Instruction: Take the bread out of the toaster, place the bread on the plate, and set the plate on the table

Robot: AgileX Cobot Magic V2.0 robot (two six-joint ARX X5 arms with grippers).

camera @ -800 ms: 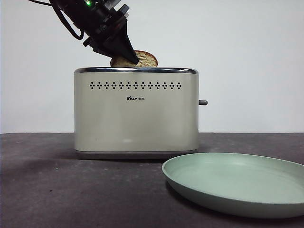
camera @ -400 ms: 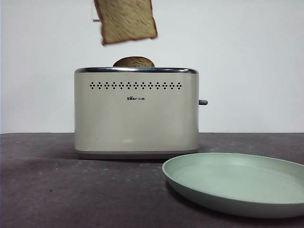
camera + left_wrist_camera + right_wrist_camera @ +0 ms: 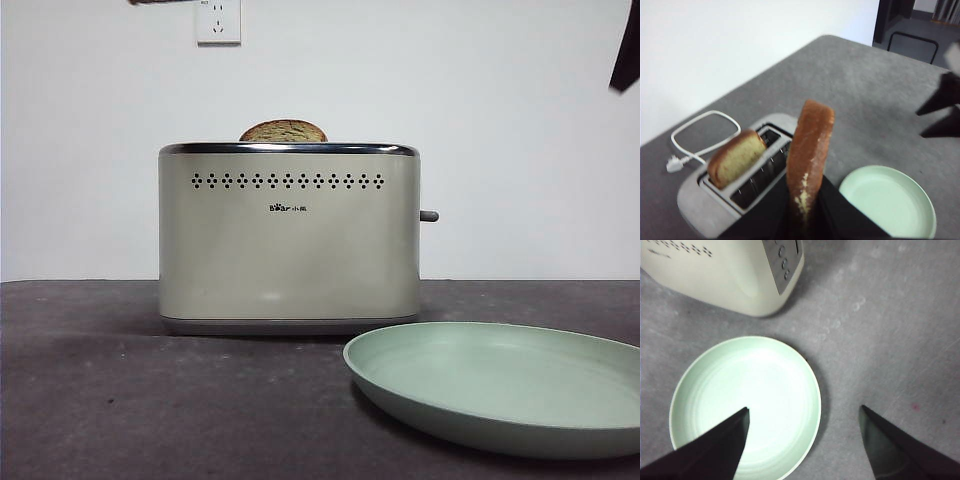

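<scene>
There are two slices of bread: one slice (image 3: 809,150) held edge-on between the jaws of the left tool (image 3: 805,210), and a second slice (image 3: 736,157) standing in a slot. One toaster (image 3: 288,238) stands on the bench (image 3: 150,400), with one pale-green plate (image 3: 500,390). One white cable with a plug (image 3: 702,135) lies behind the toaster. Two tools show, the right tool (image 3: 805,440) being the other.

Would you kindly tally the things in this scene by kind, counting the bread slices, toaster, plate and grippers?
Bread slices: 2, one held in the left gripper, namely the bread, and the second slice in the toaster
Toaster: 1
Plate: 1
Grippers: 2, counting the right gripper, open above the plate
Total: 6
</scene>
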